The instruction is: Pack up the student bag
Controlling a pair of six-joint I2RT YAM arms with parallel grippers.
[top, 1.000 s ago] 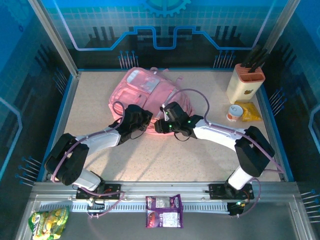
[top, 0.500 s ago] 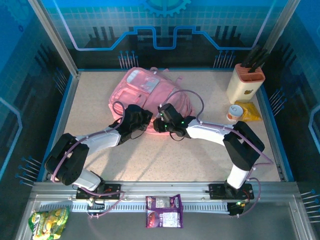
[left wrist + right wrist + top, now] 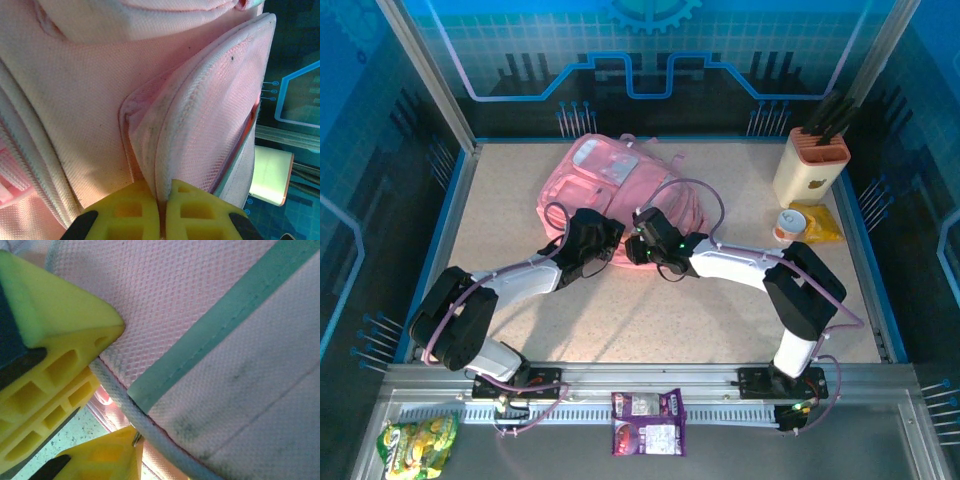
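A: Overhead?
B: The student bag (image 3: 618,175) lies flat at the far middle of the counter (image 3: 520,295); right of it, a knife block (image 3: 809,168) holds dark-handled knives (image 3: 835,112).
A: Left wrist?
B: Left claw (image 3: 161,210) clamped on a fold of the bag's pocket.
A: Right wrist?
B: Right claw (image 3: 127,382) apart, the bag's corded seam between its fingers.

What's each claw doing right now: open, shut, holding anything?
Left claw: closed, pinching a fabric edge of the student bag.
Right claw: straddles the bag's piped edge; whether it grips cannot be told.
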